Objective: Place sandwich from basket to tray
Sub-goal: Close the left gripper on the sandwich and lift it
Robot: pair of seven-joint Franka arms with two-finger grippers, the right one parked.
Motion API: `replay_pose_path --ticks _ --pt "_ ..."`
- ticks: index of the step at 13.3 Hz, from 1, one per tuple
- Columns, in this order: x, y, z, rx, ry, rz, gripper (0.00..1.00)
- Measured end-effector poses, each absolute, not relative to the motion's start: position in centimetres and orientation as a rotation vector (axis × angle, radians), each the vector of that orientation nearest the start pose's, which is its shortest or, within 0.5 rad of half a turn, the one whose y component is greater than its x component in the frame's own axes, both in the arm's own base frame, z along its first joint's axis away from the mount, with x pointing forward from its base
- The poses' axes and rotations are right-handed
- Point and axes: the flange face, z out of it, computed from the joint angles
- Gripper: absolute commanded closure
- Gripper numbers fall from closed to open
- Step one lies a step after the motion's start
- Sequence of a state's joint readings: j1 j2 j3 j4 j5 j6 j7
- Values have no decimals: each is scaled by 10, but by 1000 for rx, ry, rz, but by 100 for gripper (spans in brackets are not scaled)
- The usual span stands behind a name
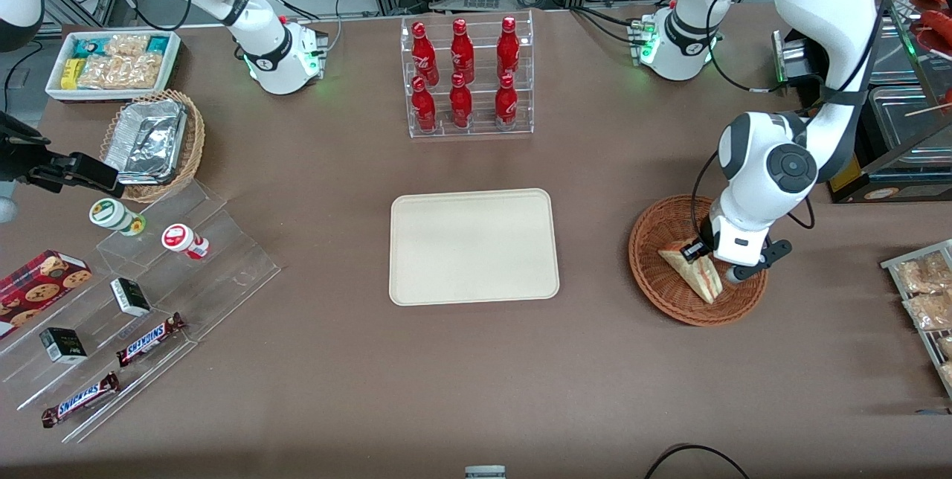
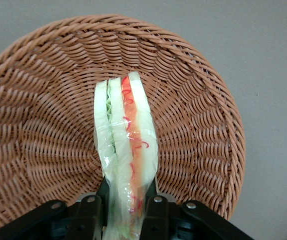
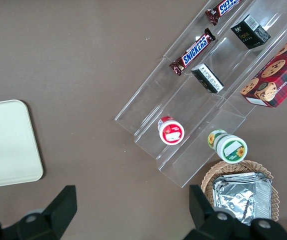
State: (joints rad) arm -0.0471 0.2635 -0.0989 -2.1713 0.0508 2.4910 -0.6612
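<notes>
The sandwich (image 1: 692, 271) (image 2: 125, 150), a wrapped wedge with red and green filling along its edge, lies in the reddish-brown wicker basket (image 1: 654, 285) (image 2: 43, 125) toward the working arm's end of the table. My left gripper (image 1: 706, 252) (image 2: 128, 200) is down in the basket, its black fingers (image 2: 152, 206) pressed against both sides of the sandwich's near end, shut on it. The cream tray (image 1: 474, 246) (image 3: 6, 142) lies flat mid-table, nothing on it.
A clear rack of red bottles (image 1: 467, 77) stands farther from the front camera than the tray. Toward the parked arm's end are a tan basket with foil (image 1: 152, 140), a snack bin (image 1: 111, 62) and acrylic steps (image 1: 141, 315) with candy bars. Packaged snacks (image 1: 926, 293) lie past the basket.
</notes>
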Motion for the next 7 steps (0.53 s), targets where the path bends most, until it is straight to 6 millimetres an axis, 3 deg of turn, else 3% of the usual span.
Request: replay_pose_path --ticks 2,4,7 --pt "564 -81 307 -3022 -688 -39 100" --pt "568 -90 355 -3009 -631 -18 100" --pt "572 -142 425 -3032 -505 -23 100"
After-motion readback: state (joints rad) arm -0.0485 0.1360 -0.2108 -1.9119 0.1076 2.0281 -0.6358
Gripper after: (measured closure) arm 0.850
